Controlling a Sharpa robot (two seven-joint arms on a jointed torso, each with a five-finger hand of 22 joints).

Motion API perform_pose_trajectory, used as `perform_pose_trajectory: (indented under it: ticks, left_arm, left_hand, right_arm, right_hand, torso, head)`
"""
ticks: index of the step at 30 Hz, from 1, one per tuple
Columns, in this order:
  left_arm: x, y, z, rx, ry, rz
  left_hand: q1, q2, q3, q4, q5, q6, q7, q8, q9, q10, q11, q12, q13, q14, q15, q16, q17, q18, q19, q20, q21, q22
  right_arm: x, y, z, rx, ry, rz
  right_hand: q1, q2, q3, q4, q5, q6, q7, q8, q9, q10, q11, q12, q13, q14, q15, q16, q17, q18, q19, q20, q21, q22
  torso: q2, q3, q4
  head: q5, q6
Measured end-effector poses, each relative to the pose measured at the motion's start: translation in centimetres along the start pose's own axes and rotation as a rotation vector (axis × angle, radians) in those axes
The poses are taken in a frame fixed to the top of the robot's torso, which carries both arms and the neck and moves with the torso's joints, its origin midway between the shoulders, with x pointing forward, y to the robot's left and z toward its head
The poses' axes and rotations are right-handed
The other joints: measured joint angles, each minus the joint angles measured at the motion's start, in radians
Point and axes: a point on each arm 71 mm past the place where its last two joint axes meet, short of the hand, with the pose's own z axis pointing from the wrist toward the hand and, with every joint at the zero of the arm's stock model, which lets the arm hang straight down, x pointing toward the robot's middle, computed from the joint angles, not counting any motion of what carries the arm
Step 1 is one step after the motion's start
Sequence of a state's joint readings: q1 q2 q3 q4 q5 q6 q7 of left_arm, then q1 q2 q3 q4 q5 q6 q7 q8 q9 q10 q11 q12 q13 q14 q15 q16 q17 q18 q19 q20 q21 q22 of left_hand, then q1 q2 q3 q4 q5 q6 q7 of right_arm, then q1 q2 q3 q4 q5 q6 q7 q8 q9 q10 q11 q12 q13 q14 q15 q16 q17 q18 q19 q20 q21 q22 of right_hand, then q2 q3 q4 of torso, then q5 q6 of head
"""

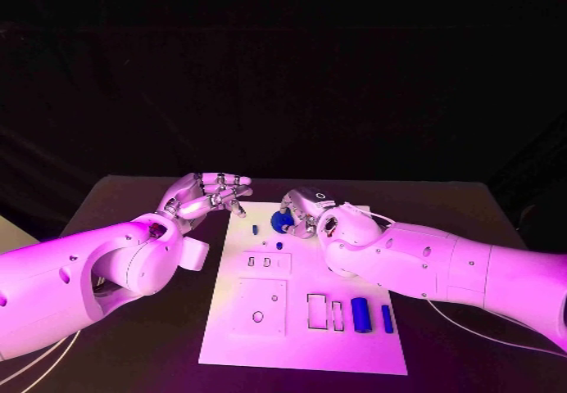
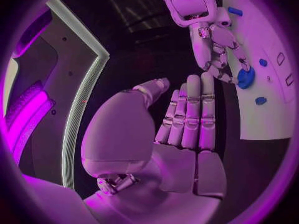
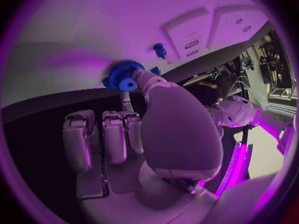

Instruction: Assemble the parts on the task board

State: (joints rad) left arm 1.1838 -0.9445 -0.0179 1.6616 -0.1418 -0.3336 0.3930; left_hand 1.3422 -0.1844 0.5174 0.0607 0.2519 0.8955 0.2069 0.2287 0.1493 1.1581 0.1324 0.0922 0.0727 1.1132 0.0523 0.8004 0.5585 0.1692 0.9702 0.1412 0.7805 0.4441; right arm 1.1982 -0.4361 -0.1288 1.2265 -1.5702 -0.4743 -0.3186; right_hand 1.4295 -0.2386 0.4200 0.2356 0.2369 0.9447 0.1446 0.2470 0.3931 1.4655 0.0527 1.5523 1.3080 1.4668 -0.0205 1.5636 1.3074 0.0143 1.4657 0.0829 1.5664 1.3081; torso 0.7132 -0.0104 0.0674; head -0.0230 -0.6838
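Note:
The white task board (image 1: 310, 348) lies in the middle of the black table. At its far end my right hand (image 1: 312, 211) pinches a blue gear (image 1: 283, 221) between thumb and a finger, low over the board; the gear (image 3: 124, 75) shows toothed with a centre hole. A small blue peg (image 1: 256, 229) stands beside it, and a small blue piece (image 1: 280, 245) lies just nearer. Two blue cylinders (image 1: 361, 314) lie side by side at the near right. My left hand (image 1: 213, 196) hovers off the board's far left corner, its fingers (image 2: 193, 114) straight and holding nothing.
Raised white blocks with slots and holes (image 1: 262, 304) take up the board's near left half, with rectangular cut-outs (image 1: 319, 311) beside the cylinders. Bare black table (image 1: 142, 196) surrounds the board on all sides.

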Motion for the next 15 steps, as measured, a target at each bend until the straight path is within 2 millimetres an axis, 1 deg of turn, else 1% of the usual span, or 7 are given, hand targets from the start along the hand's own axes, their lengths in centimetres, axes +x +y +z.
perform_pose_trajectory:
  ticks: [3, 6, 7, 9, 11, 13, 15]
  left_arm:
    - [0.00, 0.00, 0.00, -0.001, 0.000, 0.000]
    - [0.00, 0.02, 0.00, -0.001, 0.000, 0.000]
    - [0.00, 0.02, 0.00, -0.002, 0.000, 0.000]
    - [0.00, 0.02, -0.01, -0.002, 0.000, 0.000]
    - [0.00, 0.02, -0.01, -0.003, 0.001, 0.000]
    - [-0.01, 0.02, -0.02, -0.003, 0.001, 0.000]
    - [-0.02, 0.02, -0.02, -0.004, 0.001, 0.000]
  left_hand:
    - [0.000, 0.000, 0.000, 0.000, 0.000, 0.000, 0.000, 0.000, 0.000, 0.000, 0.000, 0.000, 0.000, 0.000, 0.000, 0.000, 0.000, 0.000, 0.000, 0.000, 0.000, 0.000]
    - [0.000, 0.000, 0.000, 0.000, 0.000, 0.000, 0.000, 0.000, 0.000, 0.000, 0.000, 0.000, 0.000, 0.000, 0.000, 0.000, 0.000, 0.000, 0.000, 0.000, 0.000, 0.000]
    - [0.000, 0.000, 0.000, 0.000, 0.000, 0.000, 0.000, 0.000, 0.000, 0.000, 0.000, 0.000, 0.000, 0.000, 0.000, 0.000, 0.000, 0.000, 0.000, 0.000, 0.000, 0.000]
    - [0.000, 0.000, 0.000, 0.000, 0.000, 0.000, 0.000, 0.000, 0.000, 0.000, 0.000, 0.000, 0.000, 0.000, 0.000, 0.000, 0.000, 0.000, 0.000, 0.000, 0.000, 0.000]
    - [0.000, 0.000, 0.000, 0.000, 0.000, 0.000, 0.000, 0.000, 0.000, 0.000, 0.000, 0.000, 0.000, 0.000, 0.000, 0.000, 0.000, 0.000, 0.000, 0.000, 0.000, 0.000]
    - [0.002, 0.002, 0.000, 0.000, 0.000, 0.000, 0.000, 0.000, 0.000, 0.000, 0.000, 0.000, 0.000, 0.000, 0.000, 0.000, -0.002, 0.000, -0.004, 0.004, 0.008, 0.005]
    - [0.011, 0.003, 0.006, -0.006, 0.000, 0.000, 0.000, 0.000, 0.001, 0.000, 0.000, 0.000, 0.000, 0.000, 0.000, 0.002, -0.004, 0.000, -0.008, 0.000, 0.016, 0.010]
  right_arm:
    - [0.10, -0.06, 0.05, 0.001, 0.001, -0.001]
    - [0.25, -0.12, 0.07, 0.003, 0.004, -0.001]
    - [0.27, -0.16, 0.08, 0.005, 0.005, -0.002]
    - [0.29, -0.27, 0.11, 0.008, 0.008, -0.002]
    - [0.32, -0.34, 0.12, 0.010, 0.012, -0.002]
    - [0.37, -0.39, 0.13, 0.013, 0.019, -0.001]
    - [0.44, -0.42, 0.12, 0.015, 0.028, 0.001]
  right_hand:
    - [-0.030, 0.004, 0.004, 0.002, -0.034, -0.020, 0.009, -0.025, -0.003, 0.001, 0.012, -0.022, 0.000, 0.001, 0.012, 0.000, 0.000, 0.000, 0.001, 0.012, 0.000, 0.000]
    - [-0.054, -0.004, -0.018, 0.012, -0.045, -0.050, 0.017, -0.050, -0.019, 0.002, 0.020, -0.031, 0.000, 0.000, 0.021, 0.000, 0.000, 0.000, 0.001, 0.022, 0.000, 0.000]
    - [-0.060, -0.011, -0.031, 0.017, -0.033, -0.055, 0.019, -0.058, -0.023, 0.003, 0.021, -0.032, 0.000, 0.001, 0.022, 0.000, 0.000, 0.000, 0.002, 0.023, 0.000, 0.000]
    - [-0.079, -0.009, -0.058, 0.032, -0.020, -0.056, 0.020, -0.067, -0.028, -0.001, 0.024, -0.032, 0.000, -0.001, 0.024, 0.000, 0.000, 0.000, 0.000, 0.025, 0.000, 0.000]
    - [-0.120, 0.004, -0.089, 0.049, -0.003, -0.056, 0.020, -0.069, -0.032, -0.001, 0.024, -0.032, 0.000, -0.002, 0.026, 0.000, 0.000, 0.000, -0.001, 0.027, 0.000, 0.000]
    - [-0.145, 0.016, -0.109, 0.053, 0.012, -0.056, 0.020, -0.074, -0.033, -0.001, 0.024, -0.032, 0.000, -0.002, 0.026, 0.000, 0.000, 0.000, -0.001, 0.027, 0.000, 0.000]
    - [-0.167, 0.028, -0.126, 0.055, 0.025, -0.056, 0.020, -0.074, -0.035, -0.001, 0.024, -0.032, 0.000, -0.002, 0.026, 0.000, 0.000, 0.000, -0.001, 0.027, 0.000, 0.000]
  torso:
    - [0.000, 0.0000, 0.0000]
    - [0.000, -0.0005, -0.0004]
    - [0.000, -0.0006, -0.0006]
    - [0.000, -0.0006, -0.0006]
    - [0.000, -0.0005, -0.0008]
    - [0.000, -0.0004, -0.0009]
    - [0.000, -0.0001, -0.0008]
  head:
    - [0.000, 0.000]
    - [0.000, 0.001]
    - [0.000, 0.001]
    - [0.000, 0.001]
    - [0.000, 0.001]
    - [0.000, 0.001]
    - [0.001, 0.001]
